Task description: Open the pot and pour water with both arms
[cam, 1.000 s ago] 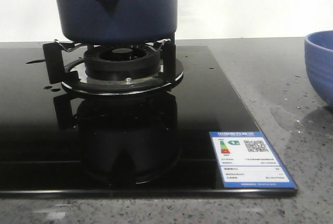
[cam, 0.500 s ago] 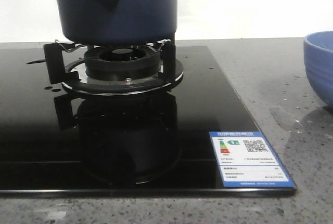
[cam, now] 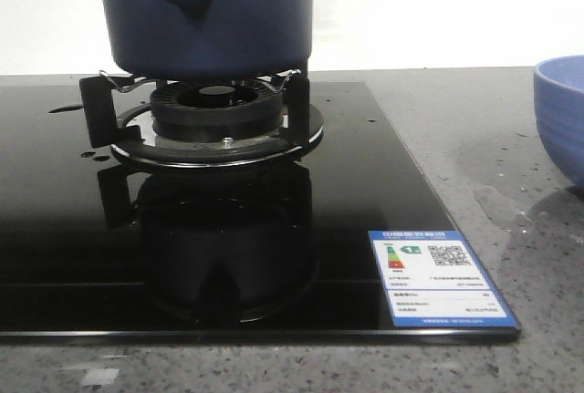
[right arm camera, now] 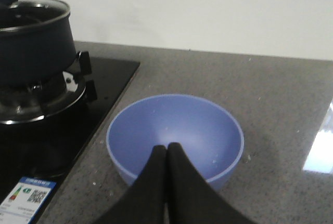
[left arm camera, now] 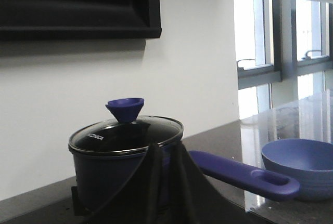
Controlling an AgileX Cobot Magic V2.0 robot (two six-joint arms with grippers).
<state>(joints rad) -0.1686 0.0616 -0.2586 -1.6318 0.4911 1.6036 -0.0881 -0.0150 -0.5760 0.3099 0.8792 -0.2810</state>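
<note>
A light blue bowl (right arm camera: 175, 136) sits beside the black hob (cam: 55, 229), apparently empty.

1. In the front view the pot (cam: 210, 15) is cut off by the upper frame edge; its lid and rim do not show there.
2. The bowl (cam: 561, 115), to the right of the pot, is cut by the right frame edge in the front view, so only part of its wall shows.
3. Small print on the label (cam: 442, 278), in front of the pot on the black glass, is too small to read.
4. In the left wrist view the left pincer (left arm camera: 165, 182) hides part of the pot's near wall.
5. What the pot holds cannot be told through the glass lid (left arm camera: 127, 133).
6. The right pincer (right arm camera: 166, 177) covers the bowl's near rim.
</note>
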